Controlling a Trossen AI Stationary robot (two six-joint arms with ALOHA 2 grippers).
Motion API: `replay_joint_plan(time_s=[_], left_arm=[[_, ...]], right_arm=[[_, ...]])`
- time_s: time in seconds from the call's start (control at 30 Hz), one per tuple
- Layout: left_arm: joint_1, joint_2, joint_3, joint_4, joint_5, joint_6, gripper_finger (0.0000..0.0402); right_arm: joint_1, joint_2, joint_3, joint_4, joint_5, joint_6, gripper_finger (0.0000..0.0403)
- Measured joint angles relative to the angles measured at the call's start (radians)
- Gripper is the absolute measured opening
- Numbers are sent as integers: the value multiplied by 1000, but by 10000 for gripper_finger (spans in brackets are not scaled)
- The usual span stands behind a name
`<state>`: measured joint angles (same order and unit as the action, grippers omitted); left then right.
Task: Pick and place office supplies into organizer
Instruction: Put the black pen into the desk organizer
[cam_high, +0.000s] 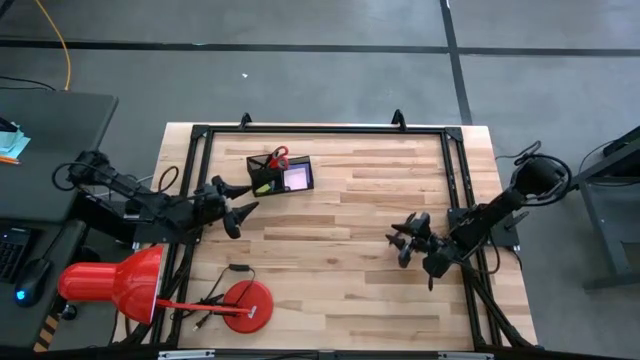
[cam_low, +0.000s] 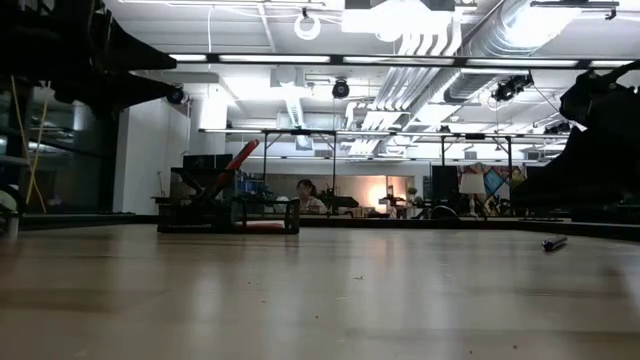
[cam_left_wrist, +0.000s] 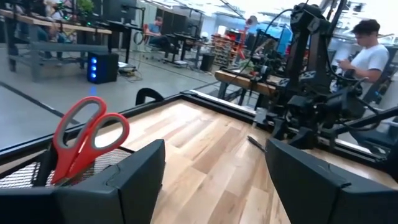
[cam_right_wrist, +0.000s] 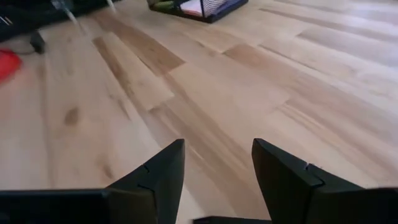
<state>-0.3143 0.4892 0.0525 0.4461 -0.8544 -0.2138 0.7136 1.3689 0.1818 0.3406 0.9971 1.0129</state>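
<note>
Fingers apart on both arms and nothing between them, that's the picture right now. From the high view, the left gripper (cam_high: 237, 212) hangs just beside the small black rectangular desk organizer (cam_high: 280, 173), on the side nearer the red desk lamp (cam_high: 110, 285), its fingers spread and empty. The right gripper (cam_high: 405, 243) sits well away from the organizer, out over bare boards of the pale wooden counter (cam_high: 370, 290), also spread with nothing held. Inside the organizer you can make out the red-handled scissors (cam_high: 279, 157) standing in one compartment and a pink square sticky-note pad (cam_high: 298, 177) in the other.

Down to the low view: the organizer (cam_low: 228, 213) stands alone on the counter with the scissors' red handle (cam_low: 238, 158) poking up at a slant. Well off from it lies a slim dark pen-like piece (cam_low: 553, 242) flat on the wood, though it is too small to identify for sure.

Left wrist view now: the scissors (cam_left_wrist: 87, 137) are upright in the mesh box right beside those wide-open fingers (cam_left_wrist: 134, 180).

Right wrist view: open fingers (cam_right_wrist: 158, 177) over plain wood, the organizer (cam_right_wrist: 199, 9) far ahead.

My read: most supplies look stowed, and the right arm is moving in low to pick up the stray piece. If that stray piece is a pen, the next move calls for that arm to drop lower over it and line its fingers across the barrel.
</note>
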Motion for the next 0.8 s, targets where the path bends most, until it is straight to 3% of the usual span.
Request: replay_joint_plan(time_s=[0.33,0.63,0.8], left_arm=[[68,0,0,-21,61,-3,266],[73,0,0,-28,61,-23,266],[72,0,0,-30,61,-26,266]], right_arm=[[0,0,0,-181,16,28,134],[0,1,0,-387,93,318,59],[0,1,0,-498,-4,485,41]])
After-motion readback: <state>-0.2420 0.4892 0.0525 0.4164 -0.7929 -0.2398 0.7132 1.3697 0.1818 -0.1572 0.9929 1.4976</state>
